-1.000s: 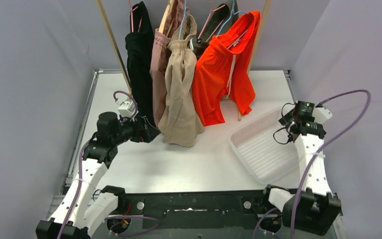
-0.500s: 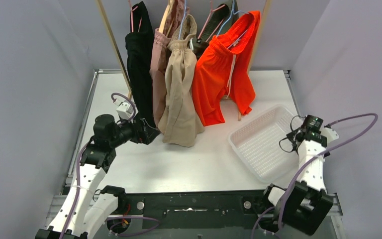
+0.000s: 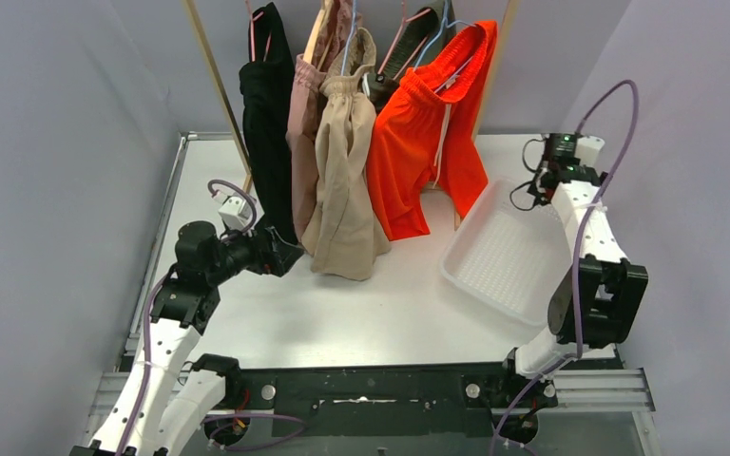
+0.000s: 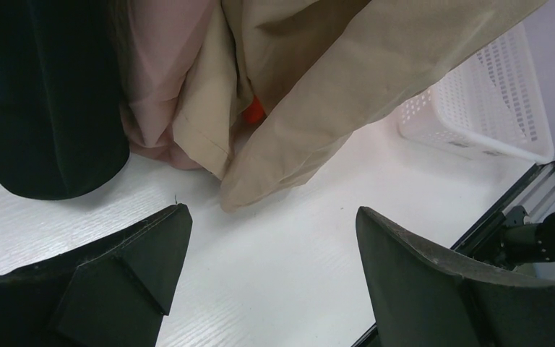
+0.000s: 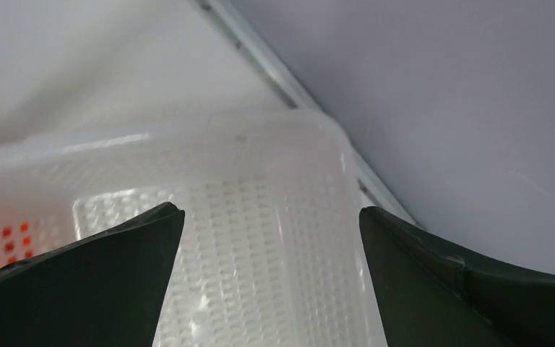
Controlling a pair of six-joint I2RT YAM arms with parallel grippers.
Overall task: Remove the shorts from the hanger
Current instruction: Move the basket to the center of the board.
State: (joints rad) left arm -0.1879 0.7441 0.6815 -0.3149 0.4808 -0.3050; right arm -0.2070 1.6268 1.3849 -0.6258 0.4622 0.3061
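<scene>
Several shorts hang on hangers [image 3: 416, 28] from a wooden rack: dark shorts [image 3: 266, 104], pink shorts [image 3: 301, 123], beige shorts [image 3: 342, 171] and orange shorts [image 3: 428, 133]. My left gripper [image 3: 280, 252] is open, well above the table, just in front of the dark hem. In the left wrist view the left gripper [image 4: 271, 213] frames bare table, with the beige shorts [image 4: 318, 94], pink shorts [image 4: 166, 79] and dark shorts [image 4: 36, 101] hanging just beyond. My right gripper [image 3: 544, 180] is open above the far corner of the basket, and the right gripper [image 5: 271, 211] holds nothing.
A white perforated basket [image 3: 499, 261] lies on the table at the right, under the orange shorts' hem; the same basket [image 5: 274, 188] fills the right wrist view beside the grey wall. The rack's wooden poles [image 3: 214, 76] slant down to the table. Grey walls close in both sides.
My right arm has swung from the basket's near right side to its far corner by the back wall. The basket has shifted a little toward the back. The left arm has barely moved.
</scene>
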